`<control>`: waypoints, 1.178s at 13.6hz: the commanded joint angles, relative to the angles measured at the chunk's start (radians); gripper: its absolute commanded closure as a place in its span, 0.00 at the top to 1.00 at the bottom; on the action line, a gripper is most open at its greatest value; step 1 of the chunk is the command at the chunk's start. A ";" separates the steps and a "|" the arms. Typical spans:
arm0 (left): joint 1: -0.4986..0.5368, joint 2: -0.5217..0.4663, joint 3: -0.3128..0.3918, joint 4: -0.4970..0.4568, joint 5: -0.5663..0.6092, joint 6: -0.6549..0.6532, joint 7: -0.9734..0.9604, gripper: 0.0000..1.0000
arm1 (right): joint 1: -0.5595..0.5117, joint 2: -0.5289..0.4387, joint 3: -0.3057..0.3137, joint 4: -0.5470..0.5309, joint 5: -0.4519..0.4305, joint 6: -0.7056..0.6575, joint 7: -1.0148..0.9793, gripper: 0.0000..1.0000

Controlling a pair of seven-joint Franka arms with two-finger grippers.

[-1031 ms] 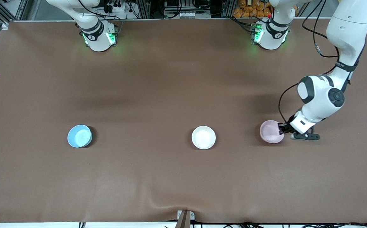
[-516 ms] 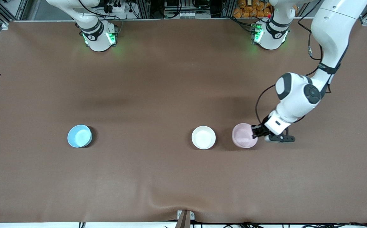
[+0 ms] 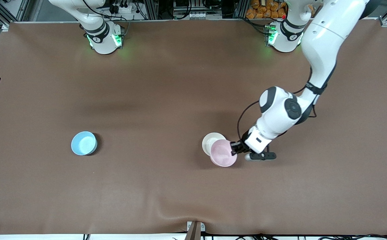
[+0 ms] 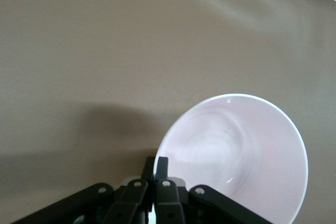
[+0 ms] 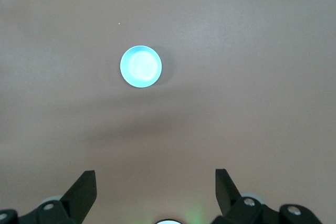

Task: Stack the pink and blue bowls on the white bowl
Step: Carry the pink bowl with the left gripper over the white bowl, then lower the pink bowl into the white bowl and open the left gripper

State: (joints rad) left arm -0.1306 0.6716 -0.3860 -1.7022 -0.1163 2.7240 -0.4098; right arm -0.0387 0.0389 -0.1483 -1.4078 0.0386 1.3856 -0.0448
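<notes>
Front view: on a brown table [image 3: 166, 83], the left gripper [image 3: 236, 148] pinches the rim of the pink bowl [image 3: 223, 153] and holds it over the white bowl [image 3: 210, 140], overlapping its edge nearest the camera and not yet centred. The blue bowl [image 3: 84, 143] sits well apart, toward the right arm's end of the table.

Left wrist view: the fingers [image 4: 156, 176] are pressed together on the pink bowl's [image 4: 236, 156] rim.

Right wrist view: the right gripper [image 5: 155, 192] waits high over the table, fingers spread and empty, with the blue bowl [image 5: 140, 66] below.

The pink bowl's placement appears underway; next it likely needs centring over the white bowl, lowering and releasing.
</notes>
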 commanded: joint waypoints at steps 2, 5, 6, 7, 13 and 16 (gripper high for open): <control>-0.113 0.000 0.113 0.009 0.000 -0.032 -0.015 0.00 | 0.000 0.006 -0.002 0.015 0.007 -0.010 -0.004 1.00; -0.129 0.006 0.113 0.006 0.056 -0.052 -0.021 0.00 | 0.000 0.006 -0.002 0.015 0.007 -0.010 -0.004 1.00; -0.135 0.003 0.115 -0.002 0.058 -0.053 -0.021 0.00 | -0.001 0.006 -0.002 0.015 0.007 -0.010 -0.004 1.00; -0.133 -0.007 0.115 -0.017 0.066 -0.069 -0.021 0.00 | -0.001 0.006 -0.002 0.015 0.007 -0.010 -0.004 1.00; -0.142 -0.024 0.115 -0.024 0.087 -0.170 -0.024 0.00 | -0.001 0.006 -0.002 0.015 0.009 -0.008 -0.004 1.00; -0.149 -0.017 0.115 -0.013 0.087 -0.171 -0.029 0.00 | 0.003 0.021 -0.002 0.015 0.007 -0.003 -0.004 1.00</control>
State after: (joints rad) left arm -0.2645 0.6768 -0.2832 -1.7077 -0.0507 2.5703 -0.4157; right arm -0.0386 0.0401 -0.1481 -1.4079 0.0386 1.3858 -0.0448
